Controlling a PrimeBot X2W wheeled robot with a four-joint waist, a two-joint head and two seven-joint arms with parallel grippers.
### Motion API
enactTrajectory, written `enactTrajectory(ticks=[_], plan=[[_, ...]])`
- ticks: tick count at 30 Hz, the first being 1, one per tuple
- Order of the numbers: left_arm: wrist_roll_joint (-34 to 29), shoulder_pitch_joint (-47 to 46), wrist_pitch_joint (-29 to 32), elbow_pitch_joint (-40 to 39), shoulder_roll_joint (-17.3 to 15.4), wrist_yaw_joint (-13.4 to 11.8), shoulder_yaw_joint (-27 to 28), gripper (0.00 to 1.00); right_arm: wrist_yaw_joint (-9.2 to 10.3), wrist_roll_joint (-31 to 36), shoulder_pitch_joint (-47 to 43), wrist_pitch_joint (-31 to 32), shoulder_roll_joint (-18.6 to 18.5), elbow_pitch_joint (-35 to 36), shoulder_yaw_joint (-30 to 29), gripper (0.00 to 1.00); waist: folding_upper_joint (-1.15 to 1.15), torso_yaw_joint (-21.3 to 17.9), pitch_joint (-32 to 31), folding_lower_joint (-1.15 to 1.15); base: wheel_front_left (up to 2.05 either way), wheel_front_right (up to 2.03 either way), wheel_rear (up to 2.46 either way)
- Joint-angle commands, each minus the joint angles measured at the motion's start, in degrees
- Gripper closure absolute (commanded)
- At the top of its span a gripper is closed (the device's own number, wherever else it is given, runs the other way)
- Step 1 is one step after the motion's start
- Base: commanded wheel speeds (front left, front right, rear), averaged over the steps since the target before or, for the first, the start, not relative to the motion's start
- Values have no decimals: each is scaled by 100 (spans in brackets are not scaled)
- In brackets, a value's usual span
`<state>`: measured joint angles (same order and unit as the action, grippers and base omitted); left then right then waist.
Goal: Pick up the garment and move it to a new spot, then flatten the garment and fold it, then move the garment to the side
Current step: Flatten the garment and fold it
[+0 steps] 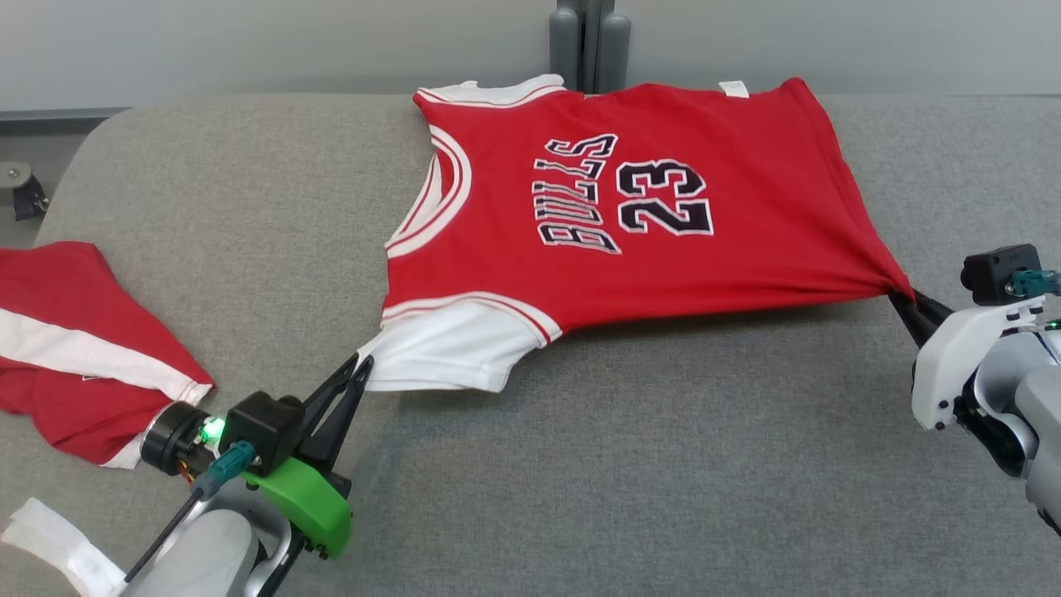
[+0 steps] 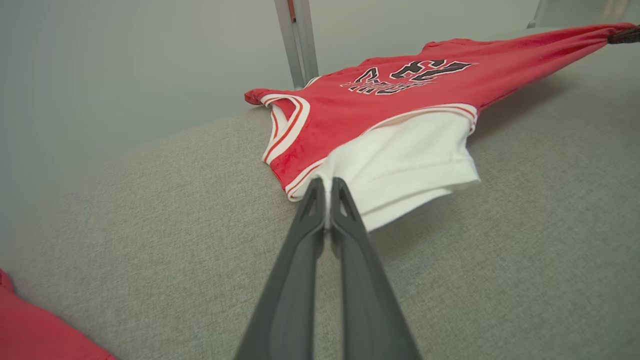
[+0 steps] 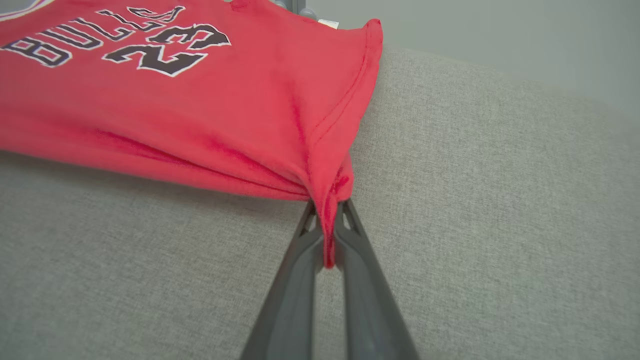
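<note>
The left gripper (image 1: 362,363) and right gripper (image 1: 900,297) are clamping the garment (image 1: 630,240) by sleeve and hem corner, stretching it flat; laying it down evenly is probably coming next.

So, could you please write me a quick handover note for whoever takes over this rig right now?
Left tool: shut on the white sleeve edge of the jersey.
Right tool: shut on its red hem corner.
Jersey: stretched between them, print up, over the grey surface; another red garment lies at the left.
Done: gripped and spread out.
To do: lay flat, fold, move aside.
</note>
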<state>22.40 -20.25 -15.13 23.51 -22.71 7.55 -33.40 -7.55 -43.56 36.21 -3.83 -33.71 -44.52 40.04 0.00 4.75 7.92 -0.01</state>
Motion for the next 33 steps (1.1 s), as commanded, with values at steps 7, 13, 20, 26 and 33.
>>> enactTrajectory(ticks=[7,13,20,26,33], plan=[[241,604,-1,-362,-507,-18,-281,100,12,-627,-353,691,-647,606,669,100,0,0,-454,1,0,0,0],[374,1127,184,-883,-866,-18,-522,100,13,-1161,-721,1482,-1147,1196,1144,100,0,-50,-717,1,0,0,0],[458,1736,522,-1744,-1229,-213,-602,100,12,-1776,-1183,2308,-1633,2008,1429,100,0,-172,-885,1,0,0,0],[477,2031,904,-2287,-1498,-279,-727,100,11,-2239,-1384,3003,-2075,2755,1333,100,0,-247,-861,1,0,0,0],[410,1681,888,-2426,-1448,-413,-590,100,11,-2249,-1269,3320,-2086,2981,968,100,0,-302,-702,1,0,0,0]])
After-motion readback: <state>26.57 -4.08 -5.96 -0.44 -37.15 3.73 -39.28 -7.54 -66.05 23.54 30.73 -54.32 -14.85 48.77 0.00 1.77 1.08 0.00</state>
